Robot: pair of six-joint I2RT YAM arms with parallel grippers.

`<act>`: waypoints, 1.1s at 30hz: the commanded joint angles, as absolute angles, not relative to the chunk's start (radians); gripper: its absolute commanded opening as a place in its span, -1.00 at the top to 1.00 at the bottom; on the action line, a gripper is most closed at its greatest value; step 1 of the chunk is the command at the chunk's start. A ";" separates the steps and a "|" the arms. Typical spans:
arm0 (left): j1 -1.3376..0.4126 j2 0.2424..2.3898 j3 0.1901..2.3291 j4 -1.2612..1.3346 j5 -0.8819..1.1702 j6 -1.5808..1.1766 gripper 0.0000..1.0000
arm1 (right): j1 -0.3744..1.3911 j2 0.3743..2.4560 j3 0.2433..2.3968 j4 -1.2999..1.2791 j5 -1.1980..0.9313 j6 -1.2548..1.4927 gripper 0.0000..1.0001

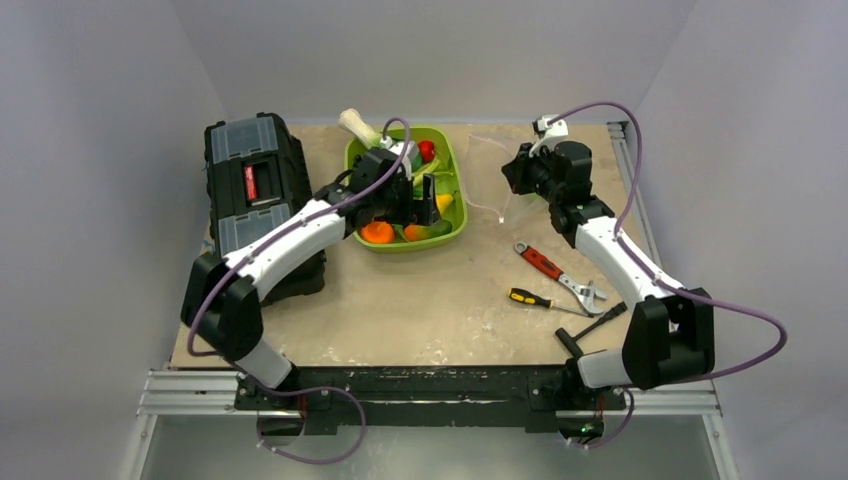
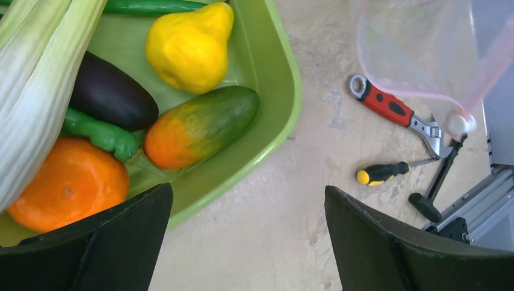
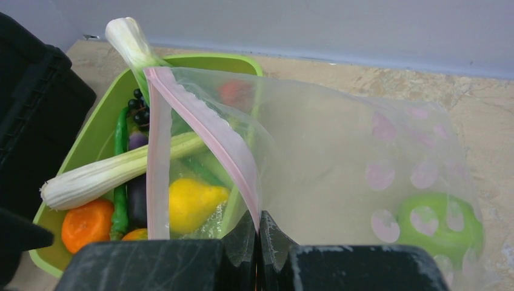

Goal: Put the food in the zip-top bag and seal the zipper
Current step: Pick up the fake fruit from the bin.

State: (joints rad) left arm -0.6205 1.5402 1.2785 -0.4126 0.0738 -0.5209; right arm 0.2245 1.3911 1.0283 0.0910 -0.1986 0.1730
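The food lies in a green tray (image 1: 455, 225): an orange (image 2: 66, 182), a yellow pear (image 2: 188, 45), a green-orange piece (image 2: 200, 127), a dark eggplant (image 2: 112, 97) and a pale leek (image 2: 36, 79). My left gripper (image 2: 248, 242) is open and empty, hovering over the food in the tray. My right gripper (image 3: 259, 221) is shut on the pink zipper (image 3: 209, 130) of the clear zip-top bag (image 3: 339, 157) and holds it up, mouth open toward the tray. A round green piece (image 3: 442, 233) shows through the bag's wall.
A black toolbox (image 1: 255, 190) stands left of the tray. A red wrench (image 1: 545, 265), a yellow-black screwdriver (image 1: 535, 298) and a black-handled tool (image 1: 590, 325) lie on the table at the front right. Walls close in on three sides.
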 commanded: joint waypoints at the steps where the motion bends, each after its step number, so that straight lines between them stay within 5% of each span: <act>1: -0.552 1.711 1.414 -0.397 0.204 -0.511 -0.91 | 0.229 1.394 1.071 0.127 -0.171 0.155 1.00; 16: -0.518 2.126 1.817 -0.530 0.153 -0.497 -0.85 | 0.228 1.411 1.069 0.132 -0.139 0.141 1.00; 23: -0.519 2.196 1.840 -0.563 0.169 -0.481 -0.81 | 0.228 1.420 1.070 0.135 -0.132 0.135 1.00; 30: -0.519 2.188 1.796 -0.531 0.201 -0.486 -0.55 | 0.228 1.417 1.069 0.137 -0.135 0.131 1.00; 33: -0.519 2.181 1.802 -0.536 0.199 -0.479 -0.26 | 0.229 1.412 1.069 0.138 -0.138 0.130 1.00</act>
State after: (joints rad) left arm -0.5175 2.1994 1.7969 -0.5484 0.1822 -0.5022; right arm 0.2241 1.4208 1.0283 0.0975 -0.1478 0.1478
